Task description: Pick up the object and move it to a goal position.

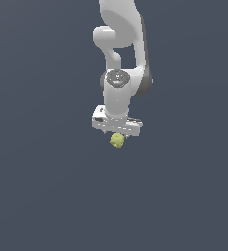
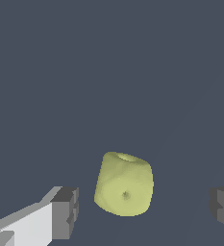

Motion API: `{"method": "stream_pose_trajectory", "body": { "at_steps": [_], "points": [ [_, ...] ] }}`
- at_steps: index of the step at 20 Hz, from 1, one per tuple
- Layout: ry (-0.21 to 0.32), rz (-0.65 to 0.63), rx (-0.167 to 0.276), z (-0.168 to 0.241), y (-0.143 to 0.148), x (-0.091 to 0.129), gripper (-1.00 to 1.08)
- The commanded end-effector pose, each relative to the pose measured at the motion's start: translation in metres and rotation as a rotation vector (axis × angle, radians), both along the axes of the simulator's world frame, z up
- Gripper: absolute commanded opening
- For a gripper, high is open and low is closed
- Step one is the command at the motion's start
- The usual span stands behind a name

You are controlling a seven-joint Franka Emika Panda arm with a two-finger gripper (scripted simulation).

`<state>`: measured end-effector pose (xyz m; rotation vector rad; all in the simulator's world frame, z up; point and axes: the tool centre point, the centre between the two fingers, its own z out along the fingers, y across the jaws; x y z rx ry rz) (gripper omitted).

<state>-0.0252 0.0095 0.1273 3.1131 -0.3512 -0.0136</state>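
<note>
Wrist view: object [image 2: 124,185] between the spread pincer [image 2: 144,209] fingers, untouched.

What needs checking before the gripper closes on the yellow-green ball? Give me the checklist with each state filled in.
1. Gripper open: ok, both fingers stand apart in the wrist view.
2. Ball between the fingers: ok, it sits in the gap, nearer one finger than the other.
3. Fingers clear of the ball: ok, a gap shows on both sides.
4. Gripper over the ball: ok, in the exterior view the ball sits just below the gripper.
5. Fingers low enough to grip its middle: cannot tell.
6. Goal position seen: cannot tell, no marker shows in either view.
</note>
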Motion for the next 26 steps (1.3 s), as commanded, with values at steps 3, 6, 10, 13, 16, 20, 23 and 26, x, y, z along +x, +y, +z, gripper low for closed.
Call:
{"method": "stream_pose_trajectory", "body": {
  "at_steps": [3, 6, 10, 13, 16, 20, 23, 26],
  "points": [
    [-0.005, -0.101, 0.004, -0.017, 0.006, -0.012, 1.00],
    [-0.007, -0.153, 0.005, -0.025, 0.008, -0.018, 1.00],
    [-0.009, -0.203, 0.006, -0.033, 0.010, -0.025, 1.00],
    [-0.010, -0.226, 0.006, -0.036, 0.011, -0.028, 1.00],
    [-0.010, -0.237, 0.006, -0.038, 0.012, -0.029, 1.00],
    [-0.010, -0.233, 0.006, -0.039, 0.012, -0.029, 1.00],
    [-0.010, -0.233, 0.006, -0.046, 0.012, -0.029, 1.00],
    [-0.010, -0.235, 0.006, -0.058, 0.012, -0.030, 1.00]
  ]
}}
